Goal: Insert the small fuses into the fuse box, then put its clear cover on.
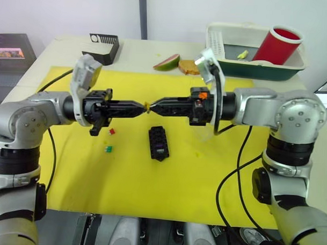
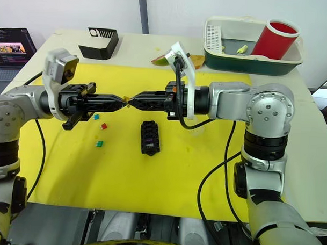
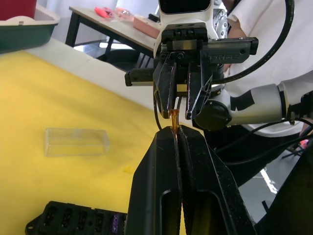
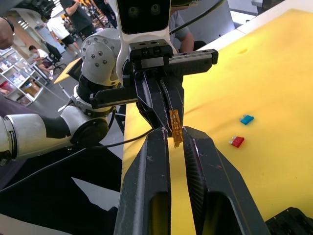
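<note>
Above the yellow mat (image 1: 86, 179) my two grippers meet tip to tip. My left gripper (image 1: 144, 107) is shut on an amber fuse (image 3: 174, 120) that sticks out past its tips. The right gripper (image 1: 153, 107) is nearly shut, with one finger on each side of that fuse (image 4: 175, 128). Below them the black fuse box (image 1: 159, 143) lies on the mat with a purple fuse (image 1: 160, 150) in one slot. A red fuse (image 1: 111, 131) and a green fuse (image 1: 108, 149) lie loose to its left. The clear cover (image 3: 76, 142) rests on the mat under the right arm.
A black slotted holder (image 1: 104, 45) stands at the back left of the table. At the back right a green and white tray (image 1: 286, 69) holds a red cup (image 1: 276, 46). A mango slice (image 1: 166, 62) and a round brown food piece (image 1: 188, 67) lie behind the mat.
</note>
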{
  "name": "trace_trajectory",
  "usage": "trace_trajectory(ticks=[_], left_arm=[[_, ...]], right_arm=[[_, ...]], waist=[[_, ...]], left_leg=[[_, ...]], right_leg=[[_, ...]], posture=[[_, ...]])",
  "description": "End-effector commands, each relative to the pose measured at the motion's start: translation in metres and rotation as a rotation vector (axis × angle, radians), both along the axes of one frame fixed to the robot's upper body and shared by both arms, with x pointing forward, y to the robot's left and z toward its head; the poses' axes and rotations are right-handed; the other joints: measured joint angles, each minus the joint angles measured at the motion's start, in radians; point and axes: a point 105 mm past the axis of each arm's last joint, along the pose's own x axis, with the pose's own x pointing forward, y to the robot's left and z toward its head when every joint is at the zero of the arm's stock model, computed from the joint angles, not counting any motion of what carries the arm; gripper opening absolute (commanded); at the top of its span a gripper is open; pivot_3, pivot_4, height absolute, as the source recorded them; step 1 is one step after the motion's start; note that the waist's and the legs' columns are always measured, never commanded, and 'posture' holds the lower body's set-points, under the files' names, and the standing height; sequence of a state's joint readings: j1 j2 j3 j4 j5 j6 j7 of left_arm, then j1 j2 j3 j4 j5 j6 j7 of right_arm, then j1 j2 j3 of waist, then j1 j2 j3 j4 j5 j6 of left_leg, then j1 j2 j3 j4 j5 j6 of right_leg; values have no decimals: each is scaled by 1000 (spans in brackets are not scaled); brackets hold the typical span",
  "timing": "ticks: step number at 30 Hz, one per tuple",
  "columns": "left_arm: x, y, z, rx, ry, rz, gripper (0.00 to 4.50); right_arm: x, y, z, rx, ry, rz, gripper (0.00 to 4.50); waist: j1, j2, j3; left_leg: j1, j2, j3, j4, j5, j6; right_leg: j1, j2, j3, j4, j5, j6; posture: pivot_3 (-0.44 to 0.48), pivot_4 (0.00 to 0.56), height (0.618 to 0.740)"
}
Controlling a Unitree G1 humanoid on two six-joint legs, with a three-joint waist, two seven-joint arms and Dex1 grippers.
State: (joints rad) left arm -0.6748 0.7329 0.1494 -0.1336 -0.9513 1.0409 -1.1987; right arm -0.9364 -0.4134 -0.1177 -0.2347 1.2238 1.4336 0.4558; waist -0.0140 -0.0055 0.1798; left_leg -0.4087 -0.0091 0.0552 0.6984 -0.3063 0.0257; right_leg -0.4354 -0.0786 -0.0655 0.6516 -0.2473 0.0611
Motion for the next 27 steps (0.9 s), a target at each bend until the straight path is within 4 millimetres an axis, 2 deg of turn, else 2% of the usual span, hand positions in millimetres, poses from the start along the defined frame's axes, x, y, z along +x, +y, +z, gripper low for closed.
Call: trace_trajectory(ticks=[1, 3, 11, 14, 17, 21, 24, 27], left_arm=[[-3, 1, 7, -1, -41, -6, 0], [-3, 1, 6, -1, -39, -4, 0], [-2, 1, 4, 20, -44, 1, 0], [2, 4, -6, 110, -82, 35, 878], [6, 16, -39, 351, -185, 57, 2481], [8, 19, -61, 453, -245, 34, 4471], [11, 16, -80, 513, -295, 30, 4471], [14, 9, -91, 527, -327, 36, 4471]], right_arm=[[-11, 6, 10, 10, -64, 53, 465], [-12, 6, 10, 8, -67, 54, 18], [-12, 6, 13, -2, -87, 57, 7], [-9, 6, 11, -77, -129, 40, 0], [-2, 4, -1, -251, -247, 15, 0], [9, -1, -28, -458, -431, 50, 0], [14, -1, -47, -547, -530, 129, 0], [16, 4, -61, -592, -589, 200, 0]], waist=[[0, 0, 0], [0, 0, 0], [0, 0, 0], [-1, 0, 0], [-3, 0, 0], [3, 0, 0], [3, 0, 0], [3, 0, 0]], left_leg=[[0, 0, 0, 0, 0, 0], [0, 0, 0, 0, 0, 0], [0, 0, 0, 0, 0, 0], [0, 0, 0, 0, 0, 0], [0, 0, 0, -1, 0, 0], [0, 0, 0, -1, -1, 1], [-1, 0, 0, 0, -1, 2], [-1, 0, 0, 0, -1, 3]], right_leg=[[0, 0, 0, 0, 0, 0], [0, 0, 0, 0, 0, 0], [0, 0, 0, 0, 0, 0], [0, 0, 0, 0, 0, 0], [0, 0, 0, 0, 0, 0], [0, 1, 0, -2, 0, 0], [0, 1, 0, -2, 0, 0], [0, 1, 0, -2, 0, 0]], posture=[[0, 150, 740], [0, 150, 740], [0, 150, 740], [0, 150, 740], [0, 150, 740], [0, 150, 740], [0, 150, 740], [0, 150, 740]])
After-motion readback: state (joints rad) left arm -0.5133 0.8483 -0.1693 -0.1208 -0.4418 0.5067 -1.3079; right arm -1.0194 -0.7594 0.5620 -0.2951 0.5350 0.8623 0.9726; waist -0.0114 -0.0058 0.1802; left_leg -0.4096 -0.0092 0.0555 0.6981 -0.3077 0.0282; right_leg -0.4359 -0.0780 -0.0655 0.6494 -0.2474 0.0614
